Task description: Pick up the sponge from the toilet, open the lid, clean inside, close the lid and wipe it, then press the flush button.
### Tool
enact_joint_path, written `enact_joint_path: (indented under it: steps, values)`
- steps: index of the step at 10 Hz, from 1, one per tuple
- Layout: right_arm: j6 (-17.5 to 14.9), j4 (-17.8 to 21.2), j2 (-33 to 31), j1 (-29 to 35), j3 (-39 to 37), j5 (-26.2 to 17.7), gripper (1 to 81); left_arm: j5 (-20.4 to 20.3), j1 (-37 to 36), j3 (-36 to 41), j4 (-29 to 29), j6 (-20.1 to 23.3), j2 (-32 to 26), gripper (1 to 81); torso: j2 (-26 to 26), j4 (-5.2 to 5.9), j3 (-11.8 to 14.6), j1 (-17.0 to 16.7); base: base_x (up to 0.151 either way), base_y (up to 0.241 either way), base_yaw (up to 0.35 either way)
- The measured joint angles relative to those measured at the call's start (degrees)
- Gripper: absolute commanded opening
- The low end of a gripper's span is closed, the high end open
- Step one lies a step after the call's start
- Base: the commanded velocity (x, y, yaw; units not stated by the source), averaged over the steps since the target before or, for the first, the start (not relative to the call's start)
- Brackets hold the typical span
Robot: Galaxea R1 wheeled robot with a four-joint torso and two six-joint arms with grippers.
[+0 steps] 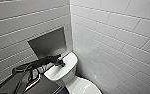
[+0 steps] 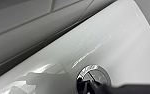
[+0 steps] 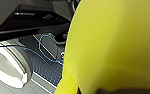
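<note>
- The small bright yellow sponge (image 3: 111, 45) hung in the air right up against the right wrist camera, its rounded yellow body above the robot's own dark base.
- The right gripper (image 3: 121, 91) showed as only a dark sliver at the sponge's edge. It had the sponge in its grasp, but how far it had closed around it could not be made out.
- The round chrome flush button (image 2: 94, 74) sat in the flat top of the tank, seen close in the left wrist view, with streaks of light on the glaze beside it.
- The left gripper (image 2: 91, 86) had its dark tip at the rim of that button, over the metal. It was closed, but whether it pressed down could not be told.
- In the head view the left arm came in from the left and the left gripper (image 1: 61, 62) rested on the tank top.
- The white glossy ceramic toilet (image 1: 56, 73) stood in the corner, its boxy tank against the wall.
- The white smooth oval lid (image 1: 84, 88) lay down over the bowl in front of the tank.
- A dark grey rectangular recess (image 1: 49, 42) was set in the wall just behind the tank.
- Pale rectangular wall tiles (image 1: 116, 37) covered both walls of the corner.
</note>
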Motion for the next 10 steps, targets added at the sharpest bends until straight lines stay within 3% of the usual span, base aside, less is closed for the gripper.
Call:
enact_joint_path:
  steps: [5,10]
  values:
    - [0.0,0.0,0.6,-0.2,-1.1,0.4,1.0,0.4,0.4,-5.6,5.2,0.2,6.0,1.0,0.0,0.0,0.0,0.0,0.0,0.0,0.0]
    - [0.0,0.0,2.2,-0.2,-3.2,0.4,1.0,-2.9,1.7,-4.9,5.3,0.2,4.6,1.0,0.0,0.0,0.0,0.0,0.0,0.0,0.0]
